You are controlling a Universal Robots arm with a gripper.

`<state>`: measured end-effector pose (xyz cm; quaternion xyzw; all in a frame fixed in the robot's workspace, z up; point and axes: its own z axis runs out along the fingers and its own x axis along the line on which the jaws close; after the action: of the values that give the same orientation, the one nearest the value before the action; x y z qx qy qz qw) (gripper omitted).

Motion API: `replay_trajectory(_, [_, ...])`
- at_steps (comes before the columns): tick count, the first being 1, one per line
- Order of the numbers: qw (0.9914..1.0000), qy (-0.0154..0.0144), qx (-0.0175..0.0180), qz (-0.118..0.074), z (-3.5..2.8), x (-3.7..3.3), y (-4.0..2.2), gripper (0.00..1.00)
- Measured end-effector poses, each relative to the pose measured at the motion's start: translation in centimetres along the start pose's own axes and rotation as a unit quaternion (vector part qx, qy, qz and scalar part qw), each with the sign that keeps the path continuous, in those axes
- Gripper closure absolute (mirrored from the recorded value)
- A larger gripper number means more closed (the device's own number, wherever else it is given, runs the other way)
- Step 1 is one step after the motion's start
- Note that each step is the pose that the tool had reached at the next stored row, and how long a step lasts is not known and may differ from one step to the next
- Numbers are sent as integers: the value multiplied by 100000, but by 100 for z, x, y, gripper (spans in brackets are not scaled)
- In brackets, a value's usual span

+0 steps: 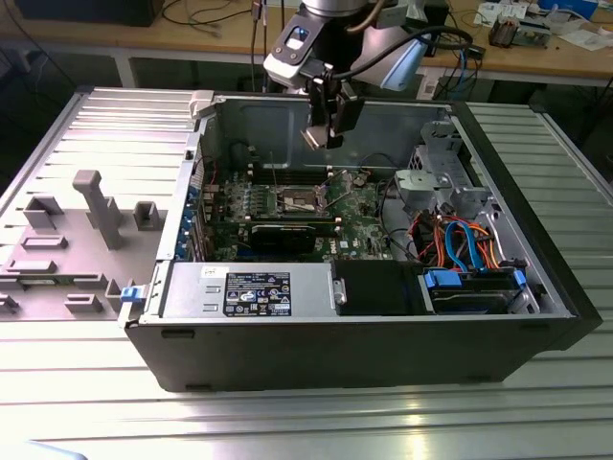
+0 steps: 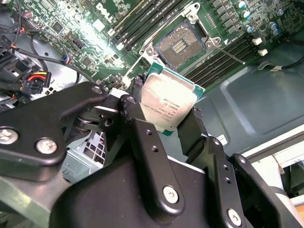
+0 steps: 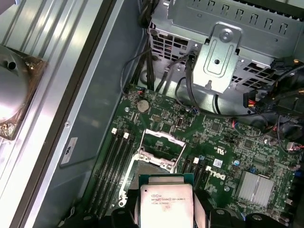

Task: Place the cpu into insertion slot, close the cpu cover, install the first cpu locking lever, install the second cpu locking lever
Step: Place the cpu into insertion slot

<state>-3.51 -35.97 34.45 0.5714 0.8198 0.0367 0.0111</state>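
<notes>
Exterior view: the hand (image 1: 324, 123) is seen over the open computer case (image 1: 536, 287) on the table (image 1: 287, 422), pinched on the cpu (image 1: 312, 139). The chip hangs in the air over the motherboard (image 1: 359, 206), well above the insertion slot (image 1: 300, 199); at this range its orientation can't be made out. Second wrist view: the cpu (image 2: 168, 102) is clamped by two opposite edges between the black fingers (image 2: 140, 123), metal lid toward the camera. The insertion slot (image 2: 179, 45) lies uncovered beyond it, apart from the chip. The underside contacts are hidden. Handling, as judged: light, stiff, thin. The smooth lid is probably slippery, so the edge hold looks right. Contacts and socket pins are to be treated as fragile, so no pressing and no sliding across. First wrist view: the cpu (image 3: 165, 202) is cut off at the picture's edge along with the fingertips, and the near part of the insertion slot (image 3: 151, 169) is hidden behind it. The cpu cover (image 3: 164, 135) is seen swung up off the slot; how far open is hard to tell. The locking levers can't be told apart from the frame here.
</notes>
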Motion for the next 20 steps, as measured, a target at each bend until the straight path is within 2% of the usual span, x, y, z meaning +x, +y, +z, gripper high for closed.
replay_trajectory(4, [99997,-49,49,831,11,2,-7,45])
replay_trajectory(8, [99962,-9,492,2722,35,1,-9,45])
replay_trajectory(12, [99851,20,1046,5347,69,1,-12,45])
replay_trajectory(13, [99805,51,1264,6104,80,0,-12,45])
replay_trajectory(17, [99649,30,1534,8233,111,0,-15,45])
replay_trajectory(19, [99539,5,1655,9445,129,-1,-16,45])
replay_trajectory(20, [99445,-8,1761,10375,144,-1,-17,45])
